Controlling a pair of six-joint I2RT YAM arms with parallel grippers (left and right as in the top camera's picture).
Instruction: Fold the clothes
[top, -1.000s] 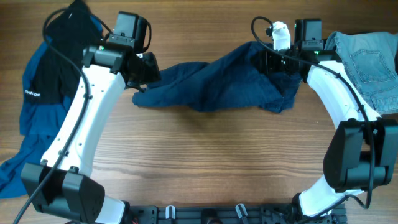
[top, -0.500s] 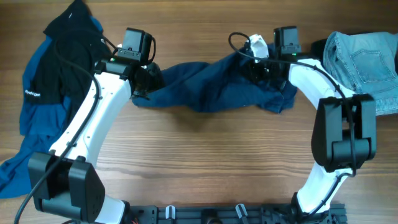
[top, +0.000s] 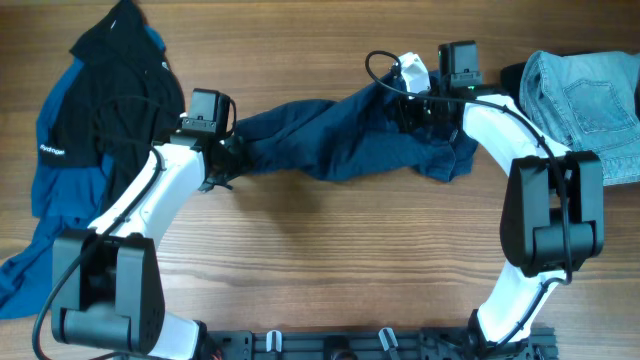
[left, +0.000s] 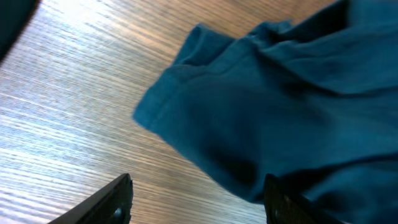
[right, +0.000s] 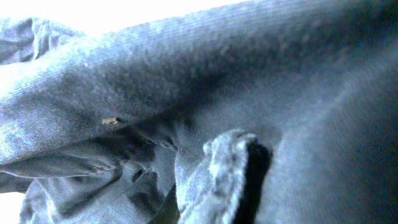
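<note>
Stretching 9-to-3 o'clock across the desk (top: 330, 260), the navy shorts (top: 345, 140) end just 3 o'clock of the spread-open left tool (top: 226, 160); the right tool (top: 410, 105), buried in cloth, hides its state.

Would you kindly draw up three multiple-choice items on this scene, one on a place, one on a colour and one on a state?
1. Where in the overhead view do the jeans lie?
A far right; B far left; C centre.

2. What colour are the shorts lying across the middle?
A red; B dark navy; C white.

3. How is the left gripper set?
A fingers spread apart; B fingers pressed together; C out of sight.

Answers:
1 A, the denim sits at the right edge of the overhead picture.
2 B, the cloth is deep blue in the overhead view.
3 A, the left wrist view shows both fingers wide apart, with the edge of the shorts ahead of them.
</note>
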